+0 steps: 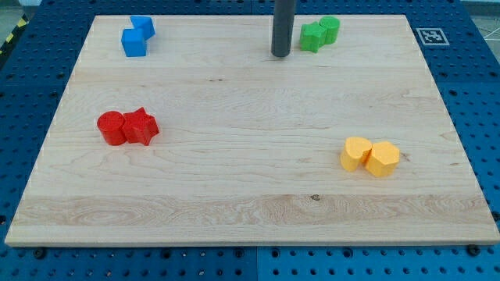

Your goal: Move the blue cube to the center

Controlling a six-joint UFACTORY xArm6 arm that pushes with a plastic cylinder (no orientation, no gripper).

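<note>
Board (250, 195) of pale wood fills nearly the whole view, resting on a blue pegged surface, and you see four pairs of small blocks spread across it.

At the view's top, just right of the middle, your dark rod comes straight down; my tip (280, 55) rests on the wood there. It has no jaws to open or shut, and it holds nothing and touches no block.

Just to the tip's right sit two green blocks (320, 33), close together. On the view's right, lower down, lie two yellow blocks (369, 156), touching. On the view's left, at mid height, lie a red cylinder (112, 128) and a red star-shaped block (141, 126), touching.

At the view's top left are two blue blocks. The blue cube (134, 42) is the lower one, and a second blue block (143, 26), its shape unclear, touches its upper right.

The cube lies well apart from the tip, to the tip's left. The board's middle lies down and right of the cube. You would likely need the tip on the cube's upper-left side before pushing.
</note>
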